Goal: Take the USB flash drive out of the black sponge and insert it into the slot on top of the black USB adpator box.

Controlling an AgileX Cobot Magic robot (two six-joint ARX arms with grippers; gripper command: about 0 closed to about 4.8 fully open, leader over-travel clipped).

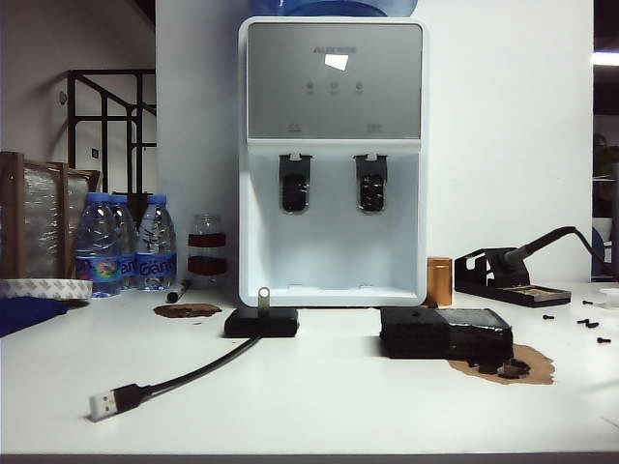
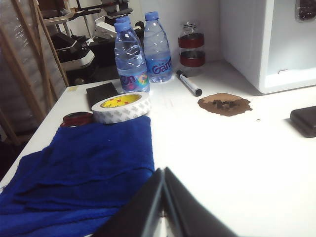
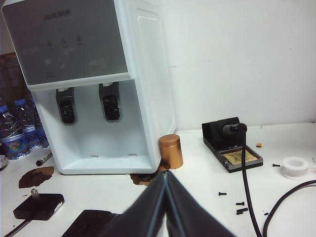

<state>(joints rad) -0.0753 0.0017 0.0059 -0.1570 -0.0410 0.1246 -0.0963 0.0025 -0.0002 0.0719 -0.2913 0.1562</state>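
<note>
Both sets of jaws are pressed shut with nothing between them. The left gripper point(image 2: 164, 197) hangs over the counter point(image 1: 338, 406) beside a blue cloth point(image 2: 79, 168), well to the left of the water dispenser point(image 1: 332, 159); the right gripper point(image 3: 165, 200) is held back short of the black sponge point(image 3: 91, 223), to its right. Neither arm shows in the exterior view.

The USB flash drive point(image 1: 263, 298), a tiny silver stick with a round loop at its upper end, stands upright out of the top of the black USB adpator box point(image 1: 261, 322), just in front of the dispenser's left corner. The slot itself is hidden beneath it. The box's black cable point(image 1: 189, 372) trails toward the counter's front edge, ending in a silver plug point(image 1: 103, 405). The sponge, part rough and part glossy, sits to the right of the box, apart from it, with no drive visible in it.

By appearances the insertion is done; the job now seems to call for no more than keeping the arms clear.
</note>
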